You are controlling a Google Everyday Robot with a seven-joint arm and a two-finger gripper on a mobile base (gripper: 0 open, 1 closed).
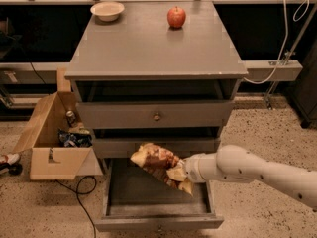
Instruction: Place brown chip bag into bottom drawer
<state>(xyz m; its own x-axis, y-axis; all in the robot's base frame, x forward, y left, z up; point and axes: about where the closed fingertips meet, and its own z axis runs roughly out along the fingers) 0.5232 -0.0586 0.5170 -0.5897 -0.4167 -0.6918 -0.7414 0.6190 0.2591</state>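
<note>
Brown chip bag (157,163): one item, crinkled foil, held in the air over the open bottom drawer (157,221). I read its long axis as a diagonal, from upper left to lower right. The upper left end is pale and points toward the front of the middle drawer (124,147), overlapping that drawer's lower edge. The lower right end dips over the right half of the drawer cavity.

Gripper (182,177): at the end of the white arm (257,170), which reaches in from the right. It is clenched on the bag's lower right end, and the foil covers most of the fingers. The rest of the bag sticks out to the left of the grasp, unsupported.

Bottom drawer: pulled out, with its grey floor showing beneath and to the left of the bag.

Cabinet (148,48): the top carries an apple (176,17) and a bowl (107,10), well apart.

Cardboard box (52,160): on the floor, left of the cabinet.
</note>
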